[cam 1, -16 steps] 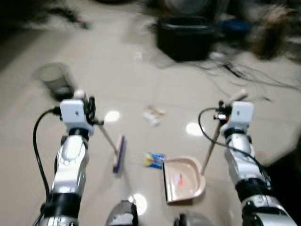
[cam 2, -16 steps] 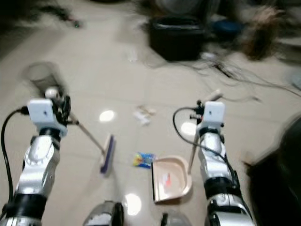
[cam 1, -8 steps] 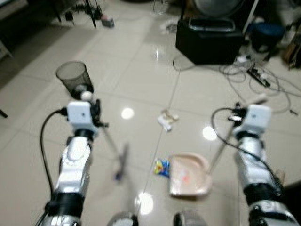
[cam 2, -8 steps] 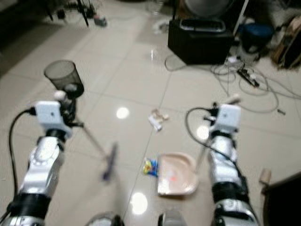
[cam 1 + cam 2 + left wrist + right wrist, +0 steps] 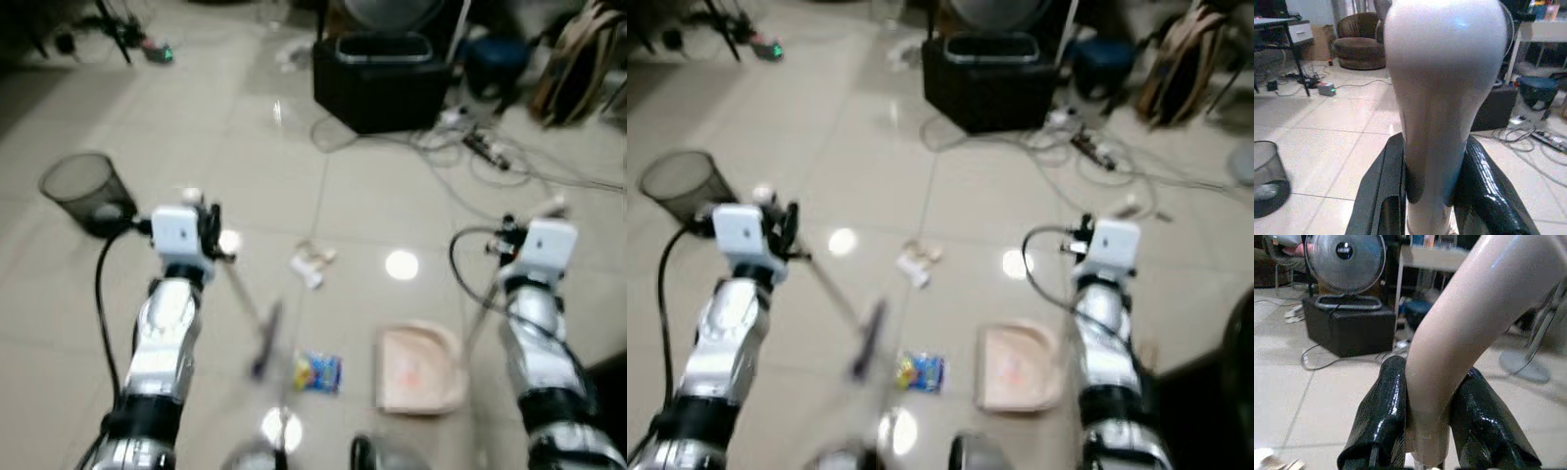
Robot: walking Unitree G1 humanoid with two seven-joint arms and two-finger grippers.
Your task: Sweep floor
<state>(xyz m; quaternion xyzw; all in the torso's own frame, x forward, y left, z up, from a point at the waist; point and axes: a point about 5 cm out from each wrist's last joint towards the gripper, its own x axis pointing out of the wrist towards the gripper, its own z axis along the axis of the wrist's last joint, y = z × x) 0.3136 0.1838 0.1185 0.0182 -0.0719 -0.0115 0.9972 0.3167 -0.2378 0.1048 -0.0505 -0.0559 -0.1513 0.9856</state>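
we hold the broom (image 5: pixel 257 328) in our left end effector (image 5: pixel 1430 186), its 2 black fingers (image 5: pixel 1484 191) clamped on either side of the pale handle just below its rounded top. the stick slants down from our left wrist to the blurred dark brush head, which sits on the tiled floor (image 5: pixel 382 196) between our 2 arms. our right end effector (image 5: pixel 1422 431) grips the beige handle of the dustpan (image 5: pixel 419 368), both fingers (image 5: pixel 1378 416) pressed against it. the pink dustpan lies flat on the floor near our right arm; a faint reddish mark shows in it, too blurred to tell what it is. a blue and yellow wrapper (image 5: pixel 317 372) lies on the tile between the brush head and the dustpan, apart from both. a crumpled white scrap (image 5: pixel 310 262) lies farther out, near the middle of the floor. a dark mesh wastebasket (image 5: pixel 83 193) stands to our left; we cannot tell what it holds. ahead stand a black box (image 5: pixel 380 80) and tangled cables (image 5: pixel 490 147).
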